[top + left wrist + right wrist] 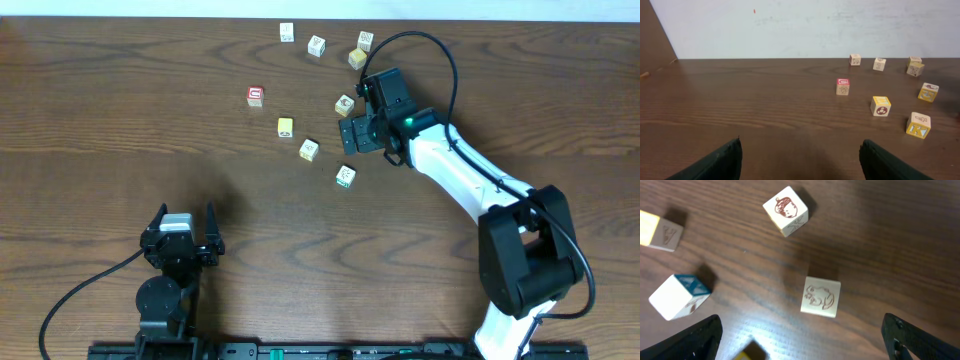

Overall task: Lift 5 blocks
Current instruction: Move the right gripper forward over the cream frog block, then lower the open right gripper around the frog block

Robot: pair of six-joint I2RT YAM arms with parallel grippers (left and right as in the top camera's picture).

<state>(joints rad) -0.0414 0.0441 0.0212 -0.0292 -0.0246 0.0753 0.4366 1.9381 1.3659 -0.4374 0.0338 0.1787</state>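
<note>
Several small blocks lie scattered at the far middle of the table, among them a yellow one point(285, 127), a cream one point(309, 150) and one with a green mark point(346, 177). My right gripper point(353, 108) hovers open over this group, its jaws either side of a yellowish block point(345, 105). In the right wrist view that block point(751, 352) is a blur low between the fingers point(694, 339), with an engraved cream block point(821, 296) just ahead. My left gripper point(184, 216) stands open and empty near the front edge, far from the blocks point(881, 106).
A red-faced cube point(255, 96) sits left of the group, also seen from the left wrist camera as the red cube point(843, 86). More blocks lie along the back point(317, 45). A black cable point(440, 50) loops over the right arm.
</note>
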